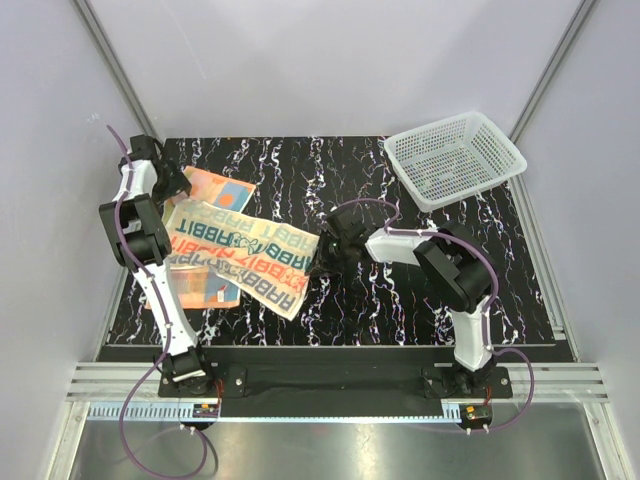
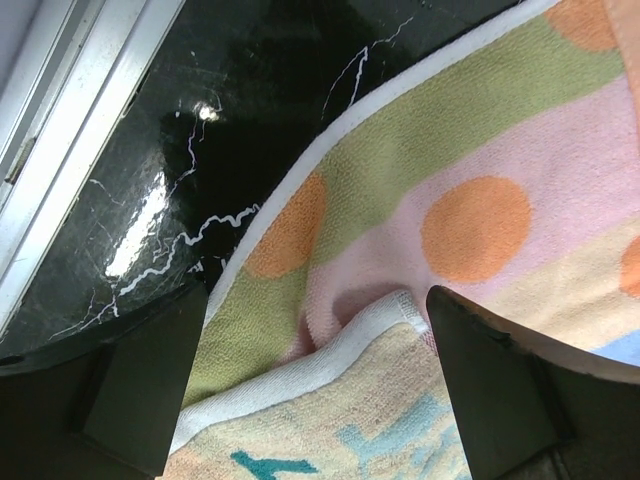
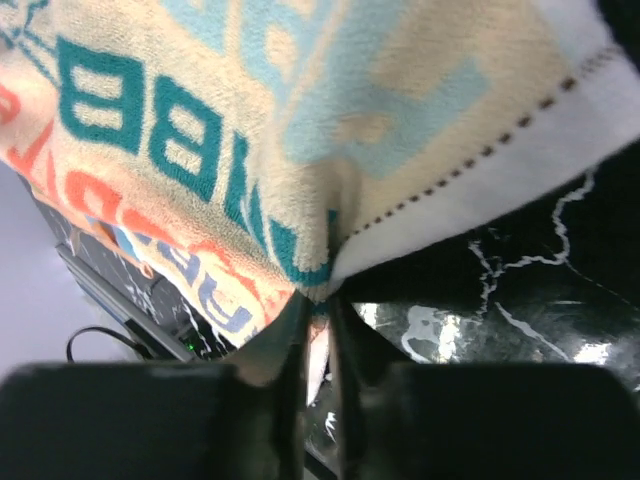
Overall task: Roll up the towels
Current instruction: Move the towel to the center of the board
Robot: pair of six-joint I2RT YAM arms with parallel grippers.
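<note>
The cream RABBIT towel point(image 1: 243, 249) lies spread on the black table, overlapping the orange patched towel point(image 1: 215, 190) beneath it. My right gripper point(image 1: 322, 257) is shut on the cream towel's right edge; the wrist view shows the cloth point(image 3: 300, 130) pinched between the fingers point(image 3: 290, 340) and lifted off the table. My left gripper point(image 1: 172, 187) is open at the towels' far left corner. In its wrist view the jaws stand wide apart over the cream towel's corner point(image 2: 330, 400), which lies on the orange dotted towel point(image 2: 450, 200).
A white mesh basket point(image 1: 455, 157) stands at the back right of the black marbled table point(image 1: 430, 300). The table's left edge and metal rail point(image 2: 60, 150) lie close to my left gripper.
</note>
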